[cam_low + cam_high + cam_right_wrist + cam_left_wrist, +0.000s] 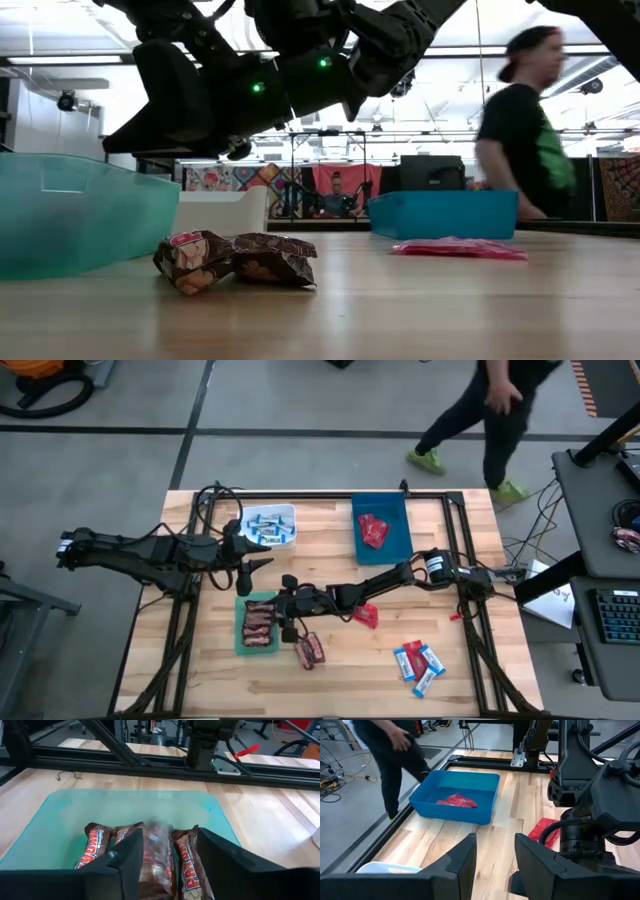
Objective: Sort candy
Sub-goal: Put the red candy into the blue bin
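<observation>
Hovering over the green bin [60,805], the right gripper [165,862] has jaws parted above brown bars [95,845] (one blurred between its fingers). Left gripper [494,855] waits open by the white bin [285,512]. Two brown bars [309,650] lie outside; blue bars [420,663] close together.

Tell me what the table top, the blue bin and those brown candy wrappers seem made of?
Table top: looks like pale wood, showing grain and plank seams. Blue bin: probably smooth moulded plastic, with an even colour and rounded rim. Brown candy wrappers: likely glossy plastic film or foil, crinkled and catching light.
</observation>
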Robot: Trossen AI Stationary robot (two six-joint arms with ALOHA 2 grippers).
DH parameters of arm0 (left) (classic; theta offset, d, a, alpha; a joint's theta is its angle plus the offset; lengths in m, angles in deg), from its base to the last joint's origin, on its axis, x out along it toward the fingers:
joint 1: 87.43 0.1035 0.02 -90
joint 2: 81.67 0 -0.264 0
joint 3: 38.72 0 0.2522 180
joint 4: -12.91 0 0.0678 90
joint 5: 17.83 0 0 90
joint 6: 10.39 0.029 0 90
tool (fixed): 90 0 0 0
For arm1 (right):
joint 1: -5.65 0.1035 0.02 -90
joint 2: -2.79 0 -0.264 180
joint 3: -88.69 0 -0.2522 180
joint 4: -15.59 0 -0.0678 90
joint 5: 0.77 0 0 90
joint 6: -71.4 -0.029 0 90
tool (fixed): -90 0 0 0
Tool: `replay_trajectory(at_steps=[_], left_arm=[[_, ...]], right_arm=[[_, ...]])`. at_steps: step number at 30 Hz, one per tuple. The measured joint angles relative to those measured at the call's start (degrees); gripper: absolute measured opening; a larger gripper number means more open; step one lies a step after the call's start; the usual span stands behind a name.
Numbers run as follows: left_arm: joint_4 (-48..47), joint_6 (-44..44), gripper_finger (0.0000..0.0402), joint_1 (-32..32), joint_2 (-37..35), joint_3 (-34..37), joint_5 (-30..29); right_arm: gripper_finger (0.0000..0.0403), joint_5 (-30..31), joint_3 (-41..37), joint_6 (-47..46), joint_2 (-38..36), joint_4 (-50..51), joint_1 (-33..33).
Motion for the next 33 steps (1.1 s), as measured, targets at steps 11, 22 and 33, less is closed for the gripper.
replay_trajectory(at_steps=[11, 22, 33], left_arm=[[0.1, 0.0, 0.0119, 0.0, 1.9, 0.1, 0.0], [-0.2, -0.2, 0.0119, 0.0, 6.6, 0.1, 0.0], [0.6, 2.6, 0.0119, 0.0, 14.7, 0.1, 0.5]], right_arm=[[0.0219, 2.7, 0.0, 3.0, -4.8, 11.3, -0.1], [0.0207, 2.5, -7.3, 1.8, -19.7, 36.0, 0.0], [0.0205, 2.5, -25.3, -19.2, -35.1, 39.6, 1.3]])
